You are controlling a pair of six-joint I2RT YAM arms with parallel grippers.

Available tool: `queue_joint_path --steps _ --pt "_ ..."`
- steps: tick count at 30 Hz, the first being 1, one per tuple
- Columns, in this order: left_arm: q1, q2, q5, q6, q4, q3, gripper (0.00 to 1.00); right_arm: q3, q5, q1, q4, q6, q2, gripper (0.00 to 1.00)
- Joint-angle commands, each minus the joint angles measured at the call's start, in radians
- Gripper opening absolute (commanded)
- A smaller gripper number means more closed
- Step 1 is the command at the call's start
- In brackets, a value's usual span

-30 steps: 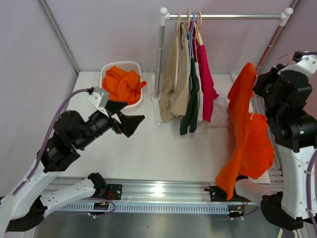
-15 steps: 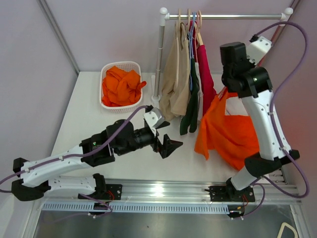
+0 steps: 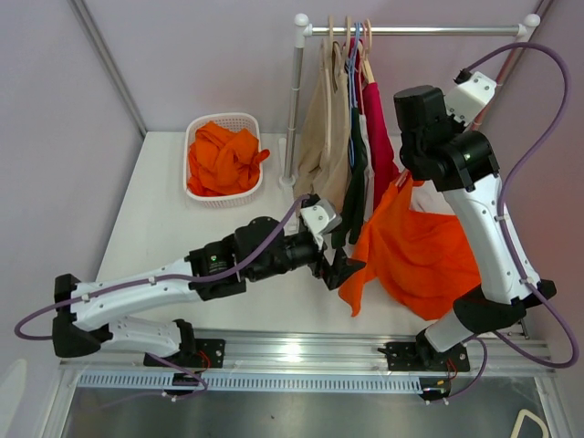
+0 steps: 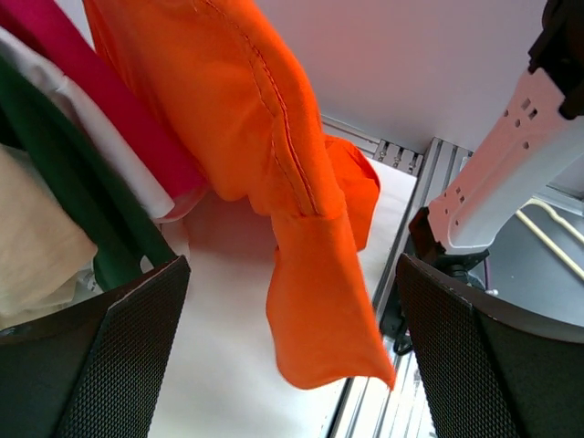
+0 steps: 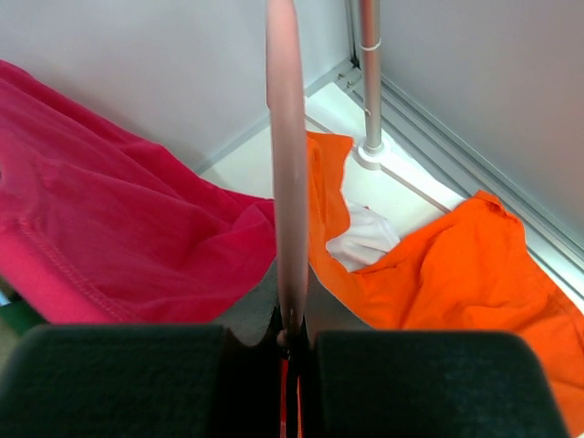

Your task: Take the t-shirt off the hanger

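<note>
Right pincer (image 5: 290,336): we log it closed, both dark pads pressed onto the thin pale-pink stem of the hanger (image 5: 286,137), which rises straight up between them in the wrist view.

Right arm: we note it standing tall from its base at the near right edge. Its long link leans up and leftward, and the wrist is bent over so that the pincer points nearly level just beside the magenta garment (image 3: 379,146).

Orange t-shirt (image 3: 415,255): we find it draped from directly beneath the right pincer, spreading down and rightward, with one narrow corner hanging toward the near edge. Whether its lower folds rest on the tabletop (image 3: 164,237) we cannot tell.

Left pincer (image 3: 349,271): we log it open, jaws wide apart and gripping nothing. In the wrist view its mesh-faced fingers (image 4: 137,365) frame the shirt's hanging corner. We cannot tell whether they touch the cloth.

Left arm: we note it stretched low and nearly flat over the tabletop, with the forearm running rightward from the near left base and the wrist levelled at that corner.

Also present: a clothes rail (image 3: 415,30) carrying beige, dark green, white and magenta garments, and a white basket (image 3: 223,117) of orange clothes (image 3: 224,157) at the far left.
</note>
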Motion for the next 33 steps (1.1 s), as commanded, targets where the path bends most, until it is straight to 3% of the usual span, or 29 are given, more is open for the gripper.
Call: queue_joint_path --steps 1,7,10,11,12,13,20,25,29,33 --pt "-0.006 0.048 0.028 0.015 0.065 0.081 1.00 0.028 0.055 0.016 0.074 -0.010 -0.045 0.00" --pt "-0.006 0.152 0.079 -0.012 0.058 0.164 0.97 0.027 0.037 0.020 0.075 -0.015 -0.053 0.00" --pt "-0.006 0.172 0.097 -0.029 0.072 0.180 0.66 0.028 0.028 0.023 0.086 -0.018 -0.057 0.00" --pt "-0.006 0.177 0.097 -0.043 0.069 0.188 0.35 0.030 0.031 0.023 0.092 -0.019 -0.059 0.00" --pt "-0.006 0.183 0.097 -0.051 0.061 0.196 0.15 0.028 0.029 0.023 0.097 -0.032 -0.061 0.00" --pt "-0.007 0.191 0.091 -0.057 0.038 0.205 0.01 0.027 0.032 0.023 0.103 -0.038 -0.061 0.00" --pt "-0.105 0.082 0.006 -0.015 0.003 0.135 0.01 0.024 0.023 -0.037 0.159 -0.113 -0.062 0.00" --pt "-0.185 -0.013 -0.022 -0.048 -0.049 0.069 0.01 -0.004 -0.076 -0.164 0.212 -0.154 -0.070 0.00" --pt "-0.253 -0.079 -0.007 -0.144 -0.007 -0.042 0.01 -0.009 -0.138 -0.226 0.224 -0.171 -0.065 0.00" --pt "-0.260 -0.026 0.033 -0.204 0.094 -0.174 0.01 0.005 -0.175 -0.231 0.222 -0.167 -0.068 0.00"
